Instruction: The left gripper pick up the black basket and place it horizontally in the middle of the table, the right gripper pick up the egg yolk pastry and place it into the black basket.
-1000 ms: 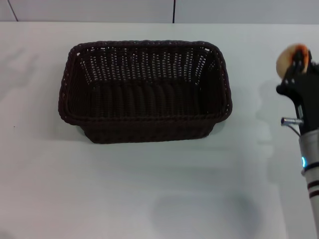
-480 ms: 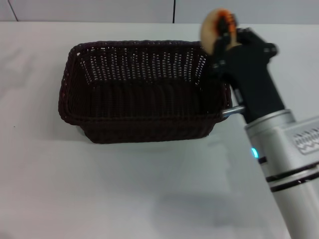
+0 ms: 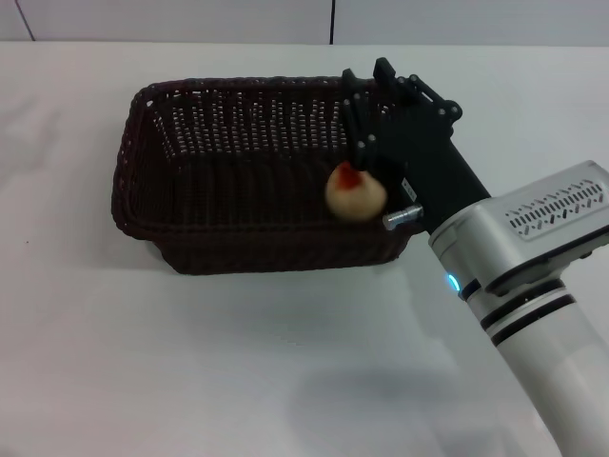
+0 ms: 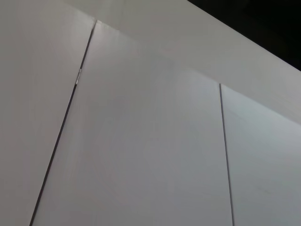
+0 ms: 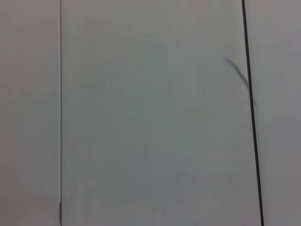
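Observation:
The black basket (image 3: 143, 205) stands lengthwise across the middle of the table in the head view. The egg yolk pastry (image 3: 358, 198) lies inside it near the right end, against the front wall, with its orange-red spot up. My right gripper (image 3: 365, 143) reaches in over the basket's right end. Its jaws are just starting to open, and the pastry sits just below the fingertips, out of their grip. The left gripper is out of view. Both wrist views show only white panels with dark seams.
The white table (image 3: 285, 362) runs all round the basket. A wall of white panels (image 3: 190, 19) stands behind its far edge. My right arm's white-silver forearm (image 3: 542, 314) crosses the table's front right.
My right gripper swung left from the table's right side over the basket and let go of the pastry, which now lies inside. The basket has not moved.

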`<act>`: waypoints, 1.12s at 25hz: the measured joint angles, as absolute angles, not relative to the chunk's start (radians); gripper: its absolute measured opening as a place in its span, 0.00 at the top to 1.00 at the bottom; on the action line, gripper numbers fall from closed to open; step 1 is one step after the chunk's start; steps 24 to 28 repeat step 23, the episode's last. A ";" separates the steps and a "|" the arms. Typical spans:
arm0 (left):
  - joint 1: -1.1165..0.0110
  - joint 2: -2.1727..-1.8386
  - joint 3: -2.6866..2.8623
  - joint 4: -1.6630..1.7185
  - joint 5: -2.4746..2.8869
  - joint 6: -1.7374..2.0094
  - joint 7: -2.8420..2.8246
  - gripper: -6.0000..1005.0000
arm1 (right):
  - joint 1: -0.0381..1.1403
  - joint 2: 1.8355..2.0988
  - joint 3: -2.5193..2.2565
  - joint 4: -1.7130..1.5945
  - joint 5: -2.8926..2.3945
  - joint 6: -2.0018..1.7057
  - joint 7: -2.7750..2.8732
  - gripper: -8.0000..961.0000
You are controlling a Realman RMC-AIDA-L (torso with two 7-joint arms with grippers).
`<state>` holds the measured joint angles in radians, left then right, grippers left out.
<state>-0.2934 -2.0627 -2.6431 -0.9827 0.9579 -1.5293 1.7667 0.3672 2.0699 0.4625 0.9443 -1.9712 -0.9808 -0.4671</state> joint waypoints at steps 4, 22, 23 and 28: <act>-0.287 -2.063 -2.641 -0.986 0.947 -1.529 1.765 0.56 | 0.354 2.069 0.466 0.951 -1.977 -0.993 -0.476 0.73; -0.271 -2.060 -2.648 -0.874 0.952 -1.479 1.811 0.56 | 0.007 2.076 0.764 1.031 -2.029 -1.331 -0.516 0.49; -0.269 -2.061 -2.646 -0.861 0.953 -1.468 1.823 0.56 | 0.000 2.076 0.783 1.025 -2.027 -1.334 -0.520 0.49; -0.269 -2.061 -2.646 -0.861 0.953 -1.468 1.823 0.56 | 0.000 2.076 0.783 1.025 -2.027 -1.334 -0.520 0.49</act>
